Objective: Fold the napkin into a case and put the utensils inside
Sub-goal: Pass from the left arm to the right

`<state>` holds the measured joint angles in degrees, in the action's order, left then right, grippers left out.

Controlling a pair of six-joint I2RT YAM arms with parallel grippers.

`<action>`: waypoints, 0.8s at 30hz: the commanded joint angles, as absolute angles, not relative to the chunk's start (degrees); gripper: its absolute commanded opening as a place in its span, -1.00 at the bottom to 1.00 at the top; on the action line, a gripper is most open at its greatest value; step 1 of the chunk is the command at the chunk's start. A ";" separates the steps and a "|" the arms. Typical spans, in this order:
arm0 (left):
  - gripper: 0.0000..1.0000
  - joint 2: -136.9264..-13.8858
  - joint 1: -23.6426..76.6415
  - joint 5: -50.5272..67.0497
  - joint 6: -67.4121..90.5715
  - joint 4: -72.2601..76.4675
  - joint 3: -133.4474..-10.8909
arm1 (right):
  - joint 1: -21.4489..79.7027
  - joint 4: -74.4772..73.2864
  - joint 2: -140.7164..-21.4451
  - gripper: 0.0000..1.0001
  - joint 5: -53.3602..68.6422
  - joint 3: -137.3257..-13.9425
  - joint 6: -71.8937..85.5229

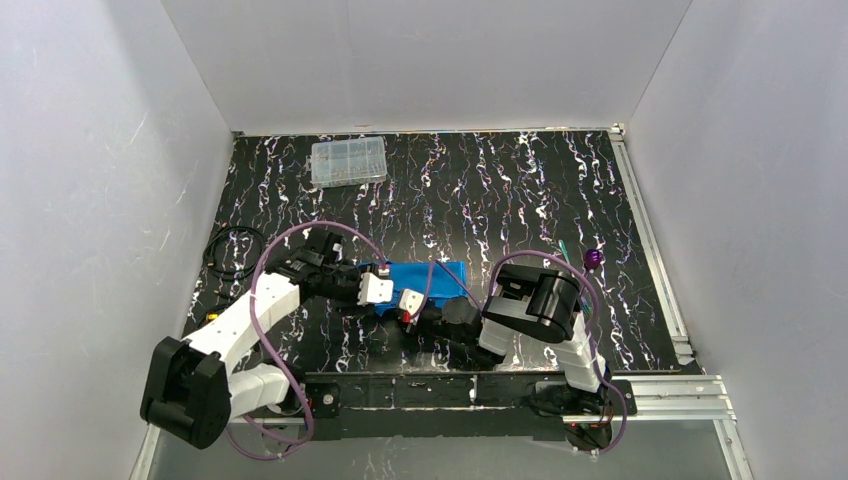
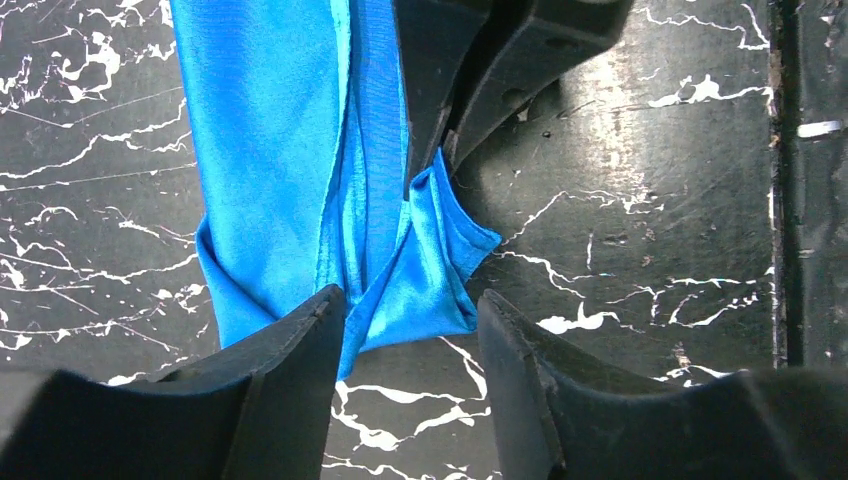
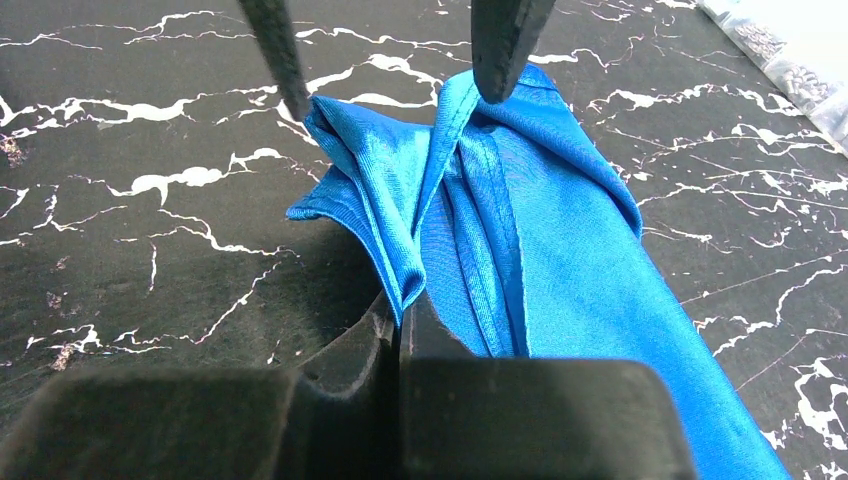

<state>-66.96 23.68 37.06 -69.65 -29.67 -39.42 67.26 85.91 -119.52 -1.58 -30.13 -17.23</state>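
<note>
The right gripper (image 3: 402, 312) was pressed together on a raised fold at the left end of the napkin (image 3: 560, 260), with the blue cloth pinched between its fingers. The left gripper (image 2: 410, 300) stood apart, one finger on either side of the same rumpled end and not clamped on it. The napkin lay as a long folded strip on the counter (image 1: 500, 190), just beyond the arm bases and between the two arms, its pinched corner creased and lifted. The utensils (image 1: 592, 258), a purple piece and a thin green one, lay well apart from it, to the right of the right arm. A clear box (image 1: 348, 161) sat near the far edge, and a black cable (image 1: 232, 250) lay coiled at the left.
</note>
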 commanded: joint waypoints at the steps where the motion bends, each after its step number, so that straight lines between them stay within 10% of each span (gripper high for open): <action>1: 0.05 -63.37 22.75 40.84 -70.93 -32.67 -36.60 | 67.70 97.39 -118.59 -0.92 -2.63 -30.46 -16.25; 9: 0.14 -55.95 22.68 37.34 -70.95 -16.71 -26.10 | 67.62 96.85 -117.61 -0.97 -3.80 -30.48 -14.41; 13: 0.42 -54.01 22.68 35.59 -69.94 -9.32 -22.23 | 67.50 97.05 -117.85 -0.97 -3.41 -30.67 -13.08; 15: 0.95 -54.23 22.70 35.49 -70.04 -7.77 -21.49 | 67.45 97.13 -118.05 -0.97 -2.93 -30.83 -12.60; 24: 0.53 -61.51 23.23 38.32 -65.82 -6.36 -26.10 | 67.22 96.64 -117.51 -0.97 -2.25 -30.68 -11.71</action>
